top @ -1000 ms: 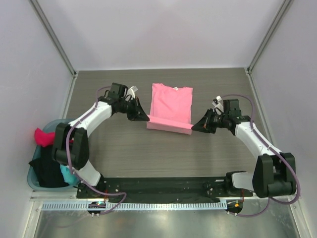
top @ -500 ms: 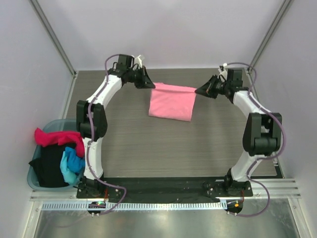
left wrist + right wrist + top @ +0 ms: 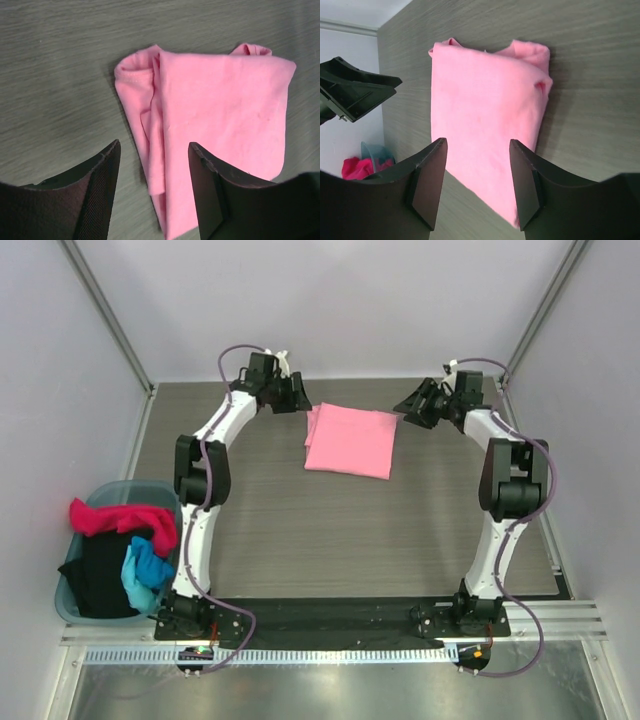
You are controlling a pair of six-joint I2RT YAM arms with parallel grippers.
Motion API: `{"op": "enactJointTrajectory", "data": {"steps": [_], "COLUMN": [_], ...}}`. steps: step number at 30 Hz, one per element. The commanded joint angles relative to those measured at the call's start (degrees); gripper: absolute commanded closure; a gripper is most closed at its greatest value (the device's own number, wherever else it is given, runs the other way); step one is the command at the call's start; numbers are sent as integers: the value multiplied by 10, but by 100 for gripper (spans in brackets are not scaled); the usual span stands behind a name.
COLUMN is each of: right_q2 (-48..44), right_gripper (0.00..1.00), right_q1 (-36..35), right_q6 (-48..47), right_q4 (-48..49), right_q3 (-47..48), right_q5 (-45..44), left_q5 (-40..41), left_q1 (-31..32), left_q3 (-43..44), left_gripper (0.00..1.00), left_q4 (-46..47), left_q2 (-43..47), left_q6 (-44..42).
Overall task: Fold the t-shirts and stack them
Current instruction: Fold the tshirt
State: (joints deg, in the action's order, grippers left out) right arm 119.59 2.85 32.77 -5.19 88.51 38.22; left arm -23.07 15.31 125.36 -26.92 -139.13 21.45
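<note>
The folded pink t-shirt (image 3: pixel 348 440) lay at the far middle of the table (image 3: pixel 300 530), squarely between the left gripper (image 3: pixel 299 399) and right gripper (image 3: pixel 406 409), both spread wide and empty just off its far corners, neither nearer.

Table (image 3: pixel 270 530): dark grey wood-grain top, pale walls on three sides. Pink t-shirt (image 3: pixel 350 440) lies flat on far half, near middle, folded to rough rectangle with layered edge on its left side and cloth touching tabletop all round. Teal basket (image 3: pixel 66 602) at left edge, near side; cannot tell whether it stands on tabletop or just beside it. Black base plate (image 3: pixel 330 615) along near edge.
</note>
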Motion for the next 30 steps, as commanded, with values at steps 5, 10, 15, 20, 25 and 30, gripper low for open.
{"op": "enactJointTrajectory", "data": {"steps": [5,10,15,20,25,30], "right_q2": [-113,-77,-17,25,46,-1], "right_gripper": [40,40,40,42,48,48], "right_q1": [26,26,25,18,-6,-28], "right_q6": [-61,-113,-140,-161,-190,-199], "right_q4": [-32,-47,-58,-63,-116,-117], "right_q3": [-80,-41,36,77,134,85], "right_q5": [1,-7,-10,-17,-7,-17], "left_q5": [-28,-150,-236,-244,-245,-322], "left_q1": [-5,-29,-51,-48,-31,-27], "left_q3": [-76,-73,-53,-17,9,-62], "left_gripper": [42,49,52,60,71,93], "left_q4": [-5,0,22,43,17,61], "left_q2": [124,107,72,19,-17,-4], "left_q6": [-14,17,4,-12,-55,38]}}
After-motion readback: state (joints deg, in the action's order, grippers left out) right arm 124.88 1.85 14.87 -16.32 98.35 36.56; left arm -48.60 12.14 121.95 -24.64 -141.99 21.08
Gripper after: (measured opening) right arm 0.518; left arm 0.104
